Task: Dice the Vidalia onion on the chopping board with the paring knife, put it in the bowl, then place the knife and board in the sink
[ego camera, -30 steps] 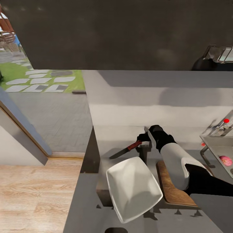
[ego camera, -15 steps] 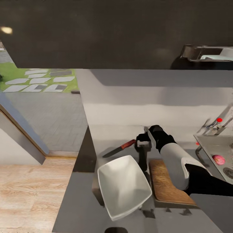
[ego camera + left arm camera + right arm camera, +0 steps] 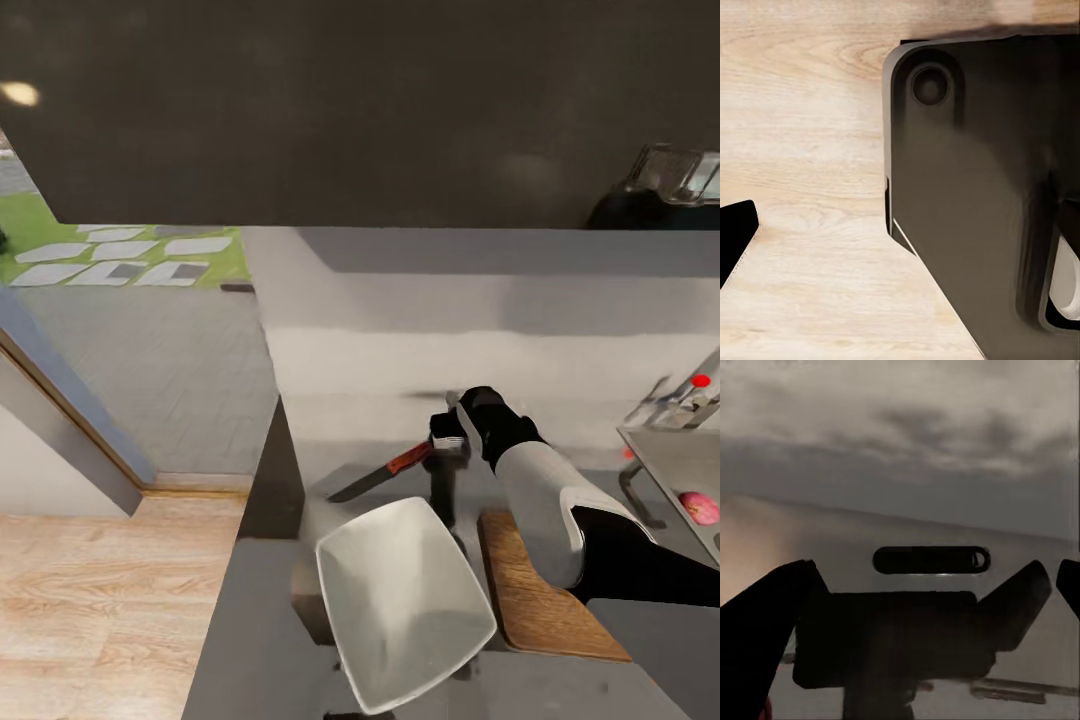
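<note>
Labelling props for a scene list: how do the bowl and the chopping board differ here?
The bowl is glossy white with raised sloping sides; the chopping board is flat brown wood with visible grain. The bowl shows whole, while the right arm covers part of the chopping board. Both sit on the countertop, side by side, with rounded corners.

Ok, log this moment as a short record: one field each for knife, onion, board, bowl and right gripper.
knife: paring knife lying on the countertop, blade pointing toward the counter's left end
onion: Vidalia onion whole, lying in the sink
board: chopping board flat on the countertop, right of the bowl, partly hidden by the right arm
bowl: bowl white, nothing in it
right gripper: right gripper empty, near the knife handle
</note>
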